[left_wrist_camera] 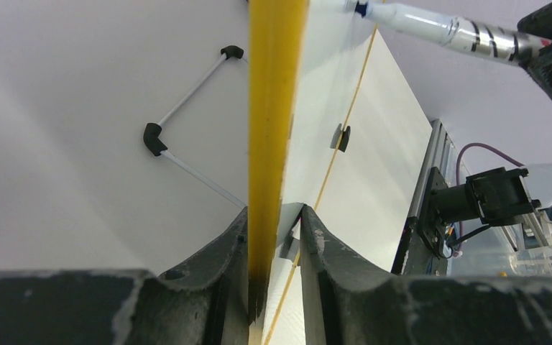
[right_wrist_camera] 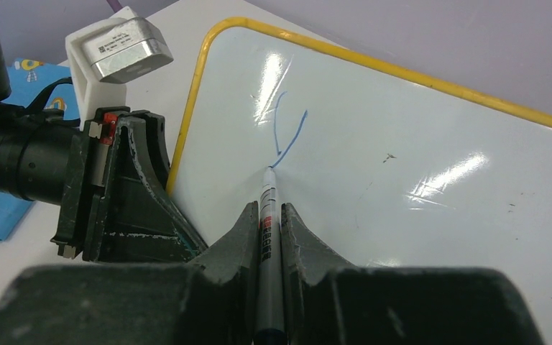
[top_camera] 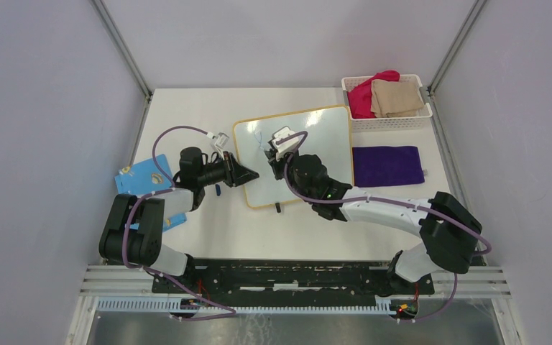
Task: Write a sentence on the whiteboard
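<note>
The whiteboard point(top_camera: 316, 140) lies tilted on the table, white with a yellow rim point(right_wrist_camera: 374, 61). My left gripper point(top_camera: 250, 175) is shut on its left edge; the rim point(left_wrist_camera: 273, 129) runs between the jaws. My right gripper point(top_camera: 279, 167) is shut on a white marker point(right_wrist_camera: 267, 215) and holds its tip on the board. Only the start of the sentence point(right_wrist_camera: 287, 136) is there: two thin blue strokes shaped like a "y", near the board's upper left corner. The marker also shows in the left wrist view point(left_wrist_camera: 445, 29).
A blue flat card point(top_camera: 142, 180) lies left of the board under my left arm. A purple cloth point(top_camera: 388, 165) lies right of the board. A white basket point(top_camera: 424, 115) with red and tan cloths stands at the back right. A black foot point(top_camera: 278, 208) shows at the board's near edge.
</note>
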`<state>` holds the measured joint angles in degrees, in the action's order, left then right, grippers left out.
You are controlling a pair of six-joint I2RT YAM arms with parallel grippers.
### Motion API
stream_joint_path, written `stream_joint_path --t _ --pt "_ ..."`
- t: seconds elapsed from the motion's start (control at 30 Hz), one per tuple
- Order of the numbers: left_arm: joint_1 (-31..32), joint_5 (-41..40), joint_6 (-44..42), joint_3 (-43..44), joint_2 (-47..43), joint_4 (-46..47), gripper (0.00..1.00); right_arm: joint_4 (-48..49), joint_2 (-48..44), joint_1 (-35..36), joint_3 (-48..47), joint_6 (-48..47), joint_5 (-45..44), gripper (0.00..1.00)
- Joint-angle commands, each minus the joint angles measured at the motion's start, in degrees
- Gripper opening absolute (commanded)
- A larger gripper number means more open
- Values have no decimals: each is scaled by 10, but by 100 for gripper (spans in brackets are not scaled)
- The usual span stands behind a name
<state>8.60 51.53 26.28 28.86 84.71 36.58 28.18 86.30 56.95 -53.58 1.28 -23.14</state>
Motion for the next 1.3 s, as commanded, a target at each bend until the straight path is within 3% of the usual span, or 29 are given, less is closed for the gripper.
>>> stream_joint_path --t 0.0,0.27,0.33,0.5,0.6,0.77,1.03,1.27 --pt "2 -24 -32 11 -5 -5 5 -9 -5 2 7 16 18 0" --pt "3 -24 -40 16 -5 -19 8 -9 9 18 -15 25 39 0" --pt "3 -26 -43 19 -5 -31 16 -9 0 17 -14 27 40 0" --pt "3 -31 -43 25 -8 -46 50 -7 -53 18 2 32 56 0" --pt "3 -38 -43 26 -12 -51 55 -6 -89 17 18 30 52 0" --pt "3 -43 -43 28 -11 -55 54 -5 -133 13 35 -3 4 0" --pt "3 -37 -48 28 -2 -56 29 7 -139 -2 35 -20 -22 0" --pt "3 -36 -52 28 0 -56 23 14 -138 -2 38 -20 -16 0"
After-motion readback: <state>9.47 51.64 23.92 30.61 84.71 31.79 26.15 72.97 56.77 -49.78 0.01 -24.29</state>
